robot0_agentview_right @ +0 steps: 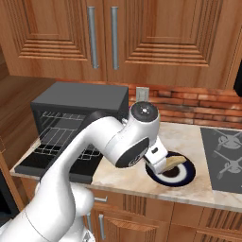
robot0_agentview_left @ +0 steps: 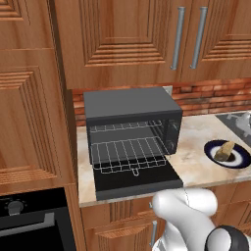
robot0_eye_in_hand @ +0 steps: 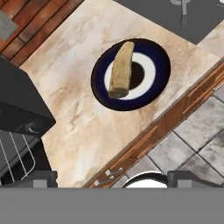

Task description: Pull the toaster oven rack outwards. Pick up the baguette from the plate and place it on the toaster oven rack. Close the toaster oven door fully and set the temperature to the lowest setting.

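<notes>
The baguette point(robot0_agentview_left: 226, 150) lies on the plate point(robot0_agentview_left: 240, 160) at the right of the counter point(robot0_agentview_left: 196, 162), well apart from the oven point(robot0_agentview_left: 130, 115). The door point(robot0_agentview_left: 137, 180) hangs flat over the counter's front edge, and the rack point(robot0_agentview_left: 128, 156) juts out past the cavity mouth above it.

From the right, bare counter separates the door's corner from the plate, and the arm point(robot0_agentview_right: 104, 142) leans over that gap. The stove point(robot0_agentview_right: 224, 156) lies just right of the plate.

From the hand, the gripper point(robot0_eye_in_hand: 111, 178) is spread wide and empty above the counter's front edge. The baguette crosses the plate's white ring, one end reaching the navy rim.
</notes>
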{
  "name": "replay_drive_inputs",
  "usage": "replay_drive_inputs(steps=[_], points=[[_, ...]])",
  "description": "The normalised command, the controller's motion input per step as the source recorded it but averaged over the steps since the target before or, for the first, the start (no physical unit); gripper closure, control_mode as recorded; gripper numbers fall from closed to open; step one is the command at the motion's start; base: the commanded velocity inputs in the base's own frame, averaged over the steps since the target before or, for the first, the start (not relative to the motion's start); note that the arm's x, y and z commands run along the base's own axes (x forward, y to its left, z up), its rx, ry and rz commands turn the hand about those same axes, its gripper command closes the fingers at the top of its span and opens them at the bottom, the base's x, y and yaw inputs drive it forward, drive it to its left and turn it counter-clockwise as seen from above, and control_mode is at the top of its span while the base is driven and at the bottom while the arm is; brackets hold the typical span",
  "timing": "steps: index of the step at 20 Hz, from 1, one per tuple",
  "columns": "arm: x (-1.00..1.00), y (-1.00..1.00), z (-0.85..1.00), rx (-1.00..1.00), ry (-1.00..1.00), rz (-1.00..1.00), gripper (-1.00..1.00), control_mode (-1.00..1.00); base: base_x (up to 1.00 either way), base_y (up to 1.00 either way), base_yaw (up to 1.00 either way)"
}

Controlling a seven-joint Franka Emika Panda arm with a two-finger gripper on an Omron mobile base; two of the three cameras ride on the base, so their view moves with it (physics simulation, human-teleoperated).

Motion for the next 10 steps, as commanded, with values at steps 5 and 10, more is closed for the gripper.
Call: replay_drive_inputs(steps=[5, 10], points=[[0.27, -0.14, -0.14, -0.02, 0.07, 0.0, -1.0, -1.0, 0.0, 0.0, 0.0], [0.29, -0.05, -0.26, -0.02, 0.05, 0.0, -1.0, -1.0, 0.0, 0.0, 0.0]])
